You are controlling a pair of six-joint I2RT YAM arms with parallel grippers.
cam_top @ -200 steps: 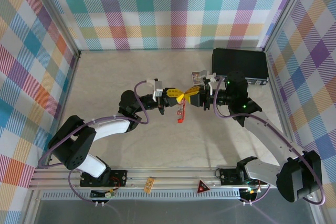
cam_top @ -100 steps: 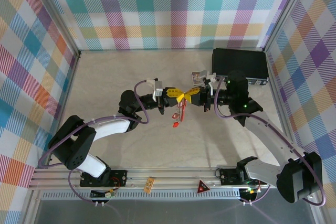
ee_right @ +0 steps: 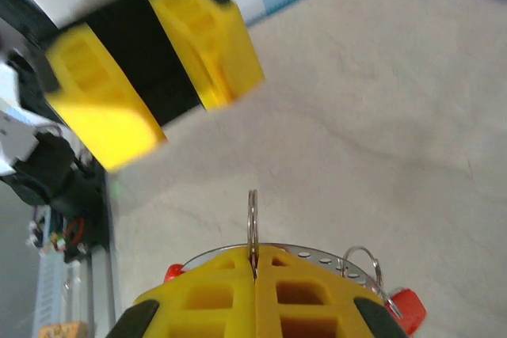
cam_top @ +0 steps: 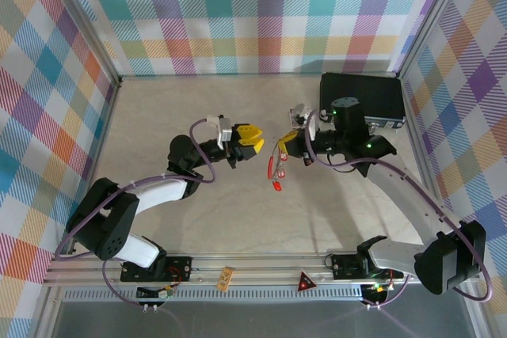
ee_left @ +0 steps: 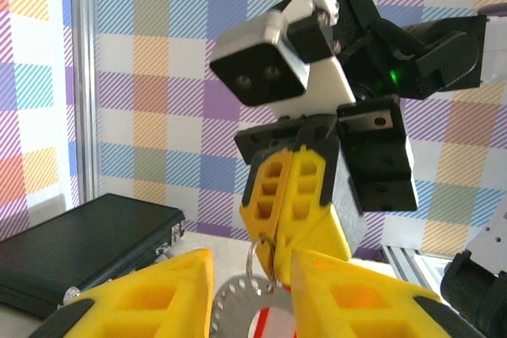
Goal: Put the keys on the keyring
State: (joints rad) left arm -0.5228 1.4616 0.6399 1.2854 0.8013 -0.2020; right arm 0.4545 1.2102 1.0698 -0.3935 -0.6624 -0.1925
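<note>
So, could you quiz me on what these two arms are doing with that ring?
1. True or false: the left gripper grips the keyring.
2. Fill in: the black case lies at the far ____ of the table.
3. The red keys: A) lie on the black case, B) dangle from the keyring at the right gripper, C) sit in the left gripper.
Key: 1 false; 2 right; 3 B.

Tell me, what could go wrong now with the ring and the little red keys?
The right gripper pinches the keyring by one thin edge, so it might slip out and fall to the table.
The keys dangle loose underneath and could swing or tangle.
The left gripper stands open and apart, so nothing else would catch the keyring.
</note>
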